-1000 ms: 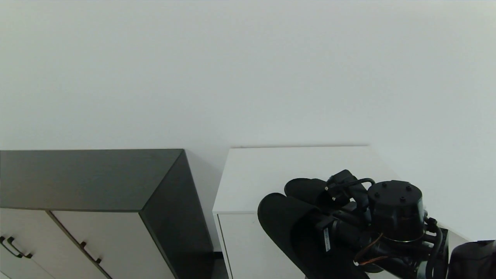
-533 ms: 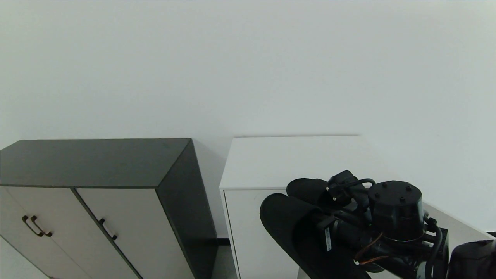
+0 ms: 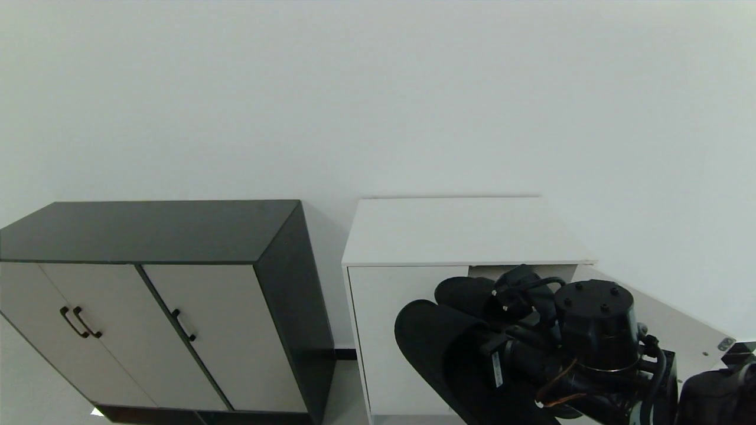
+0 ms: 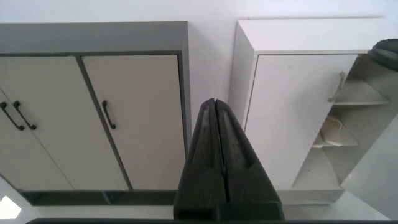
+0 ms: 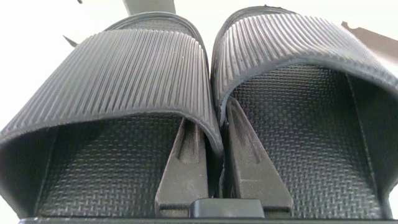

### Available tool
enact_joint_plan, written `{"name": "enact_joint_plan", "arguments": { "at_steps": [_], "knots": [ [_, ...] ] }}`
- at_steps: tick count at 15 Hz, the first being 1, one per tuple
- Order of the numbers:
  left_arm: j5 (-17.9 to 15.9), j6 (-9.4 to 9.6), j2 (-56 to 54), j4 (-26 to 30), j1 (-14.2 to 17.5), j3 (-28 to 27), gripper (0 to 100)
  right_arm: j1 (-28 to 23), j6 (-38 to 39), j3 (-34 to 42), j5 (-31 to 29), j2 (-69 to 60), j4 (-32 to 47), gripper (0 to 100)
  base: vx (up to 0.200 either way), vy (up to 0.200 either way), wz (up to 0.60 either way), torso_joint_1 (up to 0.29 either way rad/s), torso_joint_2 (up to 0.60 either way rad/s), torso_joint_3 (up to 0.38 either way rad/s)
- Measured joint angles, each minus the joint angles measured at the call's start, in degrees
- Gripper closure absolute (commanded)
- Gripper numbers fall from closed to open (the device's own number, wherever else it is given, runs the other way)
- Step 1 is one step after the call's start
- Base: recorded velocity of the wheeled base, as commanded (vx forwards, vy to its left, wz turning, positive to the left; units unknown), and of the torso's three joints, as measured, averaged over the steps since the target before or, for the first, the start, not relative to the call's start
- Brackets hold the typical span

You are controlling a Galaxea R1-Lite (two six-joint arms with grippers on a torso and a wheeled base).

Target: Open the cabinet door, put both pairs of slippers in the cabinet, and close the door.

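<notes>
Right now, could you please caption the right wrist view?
Right gripper holds both black slippers, one finger under each strap.

Head and left wrist both face the white cabinet [image 3: 449,230] (right wrist hugs the slippers [image 5: 143,81]).

Head view: three-door cabinet [image 3: 147,295] at lower left, back to the wall [image 3: 378,88]. Narrow cabinet [image 3: 407,330] just beside it at lower centre, a slim gap between the two. Its door [image 3: 679,324] stands swung out toward the lower right. Pair of slippers [image 3: 437,348] at lower right, before the narrow cabinet, side by side on the right gripper [image 5: 212,118], one finger inside each. Left wrist view: second pair [image 4: 329,132] on a shelf [image 4: 348,142] inside the narrow cabinet; left gripper [image 4: 216,109] before the gap between cabinets.
</notes>
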Motion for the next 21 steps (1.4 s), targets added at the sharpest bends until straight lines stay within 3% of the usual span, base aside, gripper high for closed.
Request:
{"name": "enact_joint_plan", "arguments": {
  "at_steps": [2, 21],
  "knots": [
    [0.00, 0.00, 0.00, 0.00, 0.05, 0.00, 100, 0.09, 0.00, 0.02, -0.05, 0.50, -0.02, 100, 0.000, 0.000, 0.00, 0.000, 0.00, 0.000],
    [0.00, 0.01, 0.00, -0.02, 0.00, 0.00, 100, 0.11, -1.18, 1.16, -0.02, 1.44, -1.78, 100, 0.000, -0.189, 0.00, 0.002, 0.00, 0.002]
  ]
}}
